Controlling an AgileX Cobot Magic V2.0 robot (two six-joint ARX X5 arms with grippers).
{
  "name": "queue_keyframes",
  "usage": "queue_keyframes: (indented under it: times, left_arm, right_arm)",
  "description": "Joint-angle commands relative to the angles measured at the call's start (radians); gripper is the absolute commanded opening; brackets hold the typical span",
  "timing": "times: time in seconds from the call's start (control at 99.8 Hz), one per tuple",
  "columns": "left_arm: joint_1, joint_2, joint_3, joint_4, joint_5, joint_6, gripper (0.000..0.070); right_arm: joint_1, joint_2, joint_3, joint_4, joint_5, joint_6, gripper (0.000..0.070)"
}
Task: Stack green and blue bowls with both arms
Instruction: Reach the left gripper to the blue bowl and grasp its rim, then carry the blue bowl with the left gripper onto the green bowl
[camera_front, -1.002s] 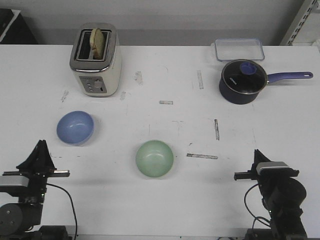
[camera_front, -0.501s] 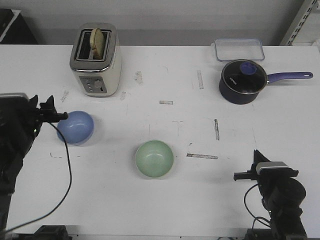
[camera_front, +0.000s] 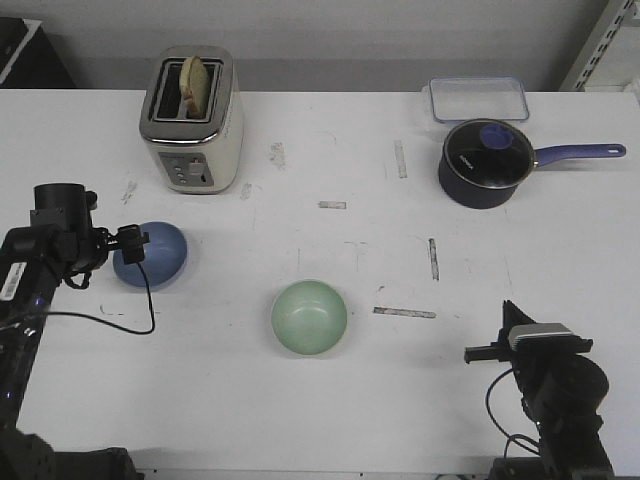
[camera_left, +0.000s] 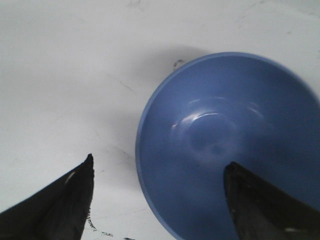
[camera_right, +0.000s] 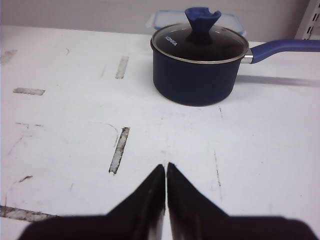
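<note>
The left pincer (camera_left: 157, 200) stands open astride the near rim of the blue bowl (camera_left: 227, 145), one finger (camera_left: 65, 200) outside over the bare surface (camera_left: 60, 70) and the other inside the hollow; whether either tip touches the wall yet cannot be told. In the front view that pincer (camera_front: 133, 238) sits at the bowl's left side, and the blue bowl (camera_front: 155, 253) lies toward the left edge of the surface (camera_front: 330, 400), in front of the toaster (camera_front: 192, 120). The main hazard, as I judge it, is a thin hold: the bowl is smooth and somewhat shiny with a sloping wall, so a pinch on the rim alone could let it swing, tip or slip out once lifted (a deeper bite would be safer). Closing off centre could also shove the light bowl sideways rather than grasp it. The left arm's cable (camera_front: 140, 300) hangs close beside the bowl and might drag on it. The green bowl (camera_front: 309, 316) waits well apart, near the middle of the front half, so the carry is long enough for a weak hold to fail, and a tilted release could knock it away. The right pincer (camera_right: 165, 182) is closed on nothing at the front right corner, facing the saucepan (camera_right: 200, 65) near the back right corner, so it steadies nothing yet
</note>
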Motion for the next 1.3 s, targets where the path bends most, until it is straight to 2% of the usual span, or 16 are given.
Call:
queue_keyframes:
  times: [0.0,0.18,0.241,0.591,0.962,1.153,1.293]
  left_arm:
    - [0.014,0.053,0.017,-0.006,0.011,-0.047,0.0489]
    - [0.026,0.151,0.017,-0.019,0.079,-0.068,0.0480]
    - [0.026,0.171,0.017,-0.015,0.080,-0.067,0.0454]
    - [0.029,0.202,0.017,0.030,0.080,-0.069,0.0000]
    - [0.024,0.195,0.060,0.015,0.086,-0.069,0.0000]
    - [-0.014,0.152,0.160,-0.049,0.151,-0.069,0.0000]
    - [-0.087,0.078,0.198,-0.058,0.217,-0.069,0.0000]
  right_arm:
    - [0.002,0.003,0.007,0.009,0.000,0.007,0.0000]
    - [0.002,0.003,0.007,0.009,0.000,0.006,0.0000]
    - [0.002,0.003,0.007,0.009,0.000,0.006,0.0000]
    - [0.002,0.003,0.007,0.009,0.000,0.006,0.0000]
    - [0.002,0.003,0.007,0.009,0.001,0.002,0.0000]
    - [0.002,0.003,0.007,0.009,0.001,0.002,0.0000]
    - [0.002,0.003,0.007,0.009,0.001,0.002,0.0000]
